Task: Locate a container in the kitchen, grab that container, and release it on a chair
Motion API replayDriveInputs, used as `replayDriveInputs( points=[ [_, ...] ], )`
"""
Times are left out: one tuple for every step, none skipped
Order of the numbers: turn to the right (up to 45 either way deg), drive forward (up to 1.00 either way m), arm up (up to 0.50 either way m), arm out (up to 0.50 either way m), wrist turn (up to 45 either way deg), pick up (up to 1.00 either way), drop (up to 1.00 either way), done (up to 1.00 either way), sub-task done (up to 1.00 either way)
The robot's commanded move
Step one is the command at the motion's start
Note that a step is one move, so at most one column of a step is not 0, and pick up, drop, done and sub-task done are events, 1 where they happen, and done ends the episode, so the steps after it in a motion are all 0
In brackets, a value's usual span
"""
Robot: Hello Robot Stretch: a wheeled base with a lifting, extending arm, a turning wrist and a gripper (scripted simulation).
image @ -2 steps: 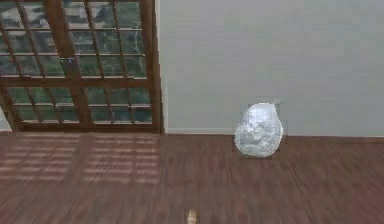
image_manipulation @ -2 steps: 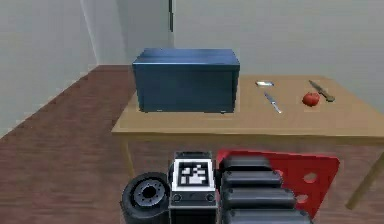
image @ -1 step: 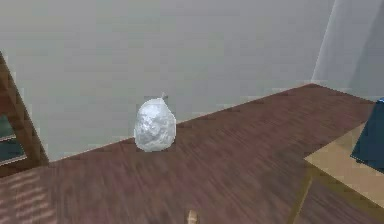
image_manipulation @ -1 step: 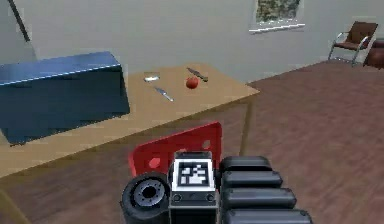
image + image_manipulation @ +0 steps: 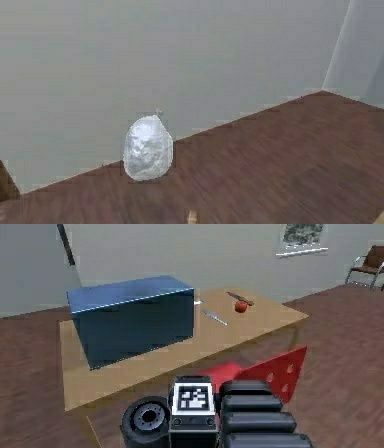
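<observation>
A large blue box (image 5: 133,316) stands on a wooden table (image 5: 272,324) in the arm side view, toward the table's left. A red chair (image 5: 268,372) is pushed against the table's near edge. Low in the same view, the arm's dark bulk rises from the bottom edge with one white marked square on top. The gripper (image 5: 150,422) is a dark round body to the left of that square. Its far end is not distinguishable, so I cannot tell whether it holds anything.
A red apple (image 5: 240,308) and two thin utensil-like things lie on the table's right part. A second chair (image 5: 366,266) stands far right near a wall picture (image 5: 302,236). In the forward view a whitish crinkled bag (image 5: 148,148) sits on dark wood floor by a grey wall.
</observation>
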Motion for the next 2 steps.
replayDriveInputs(
  points=[
    [45.0, 0.0, 0.0, 0.0, 0.0, 0.0, 0.0, 0.0, 0.0],
    [27.0, 0.0, 0.0, 0.0, 0.0, 0.0, 0.0, 0.0, 0.0]
  ],
)
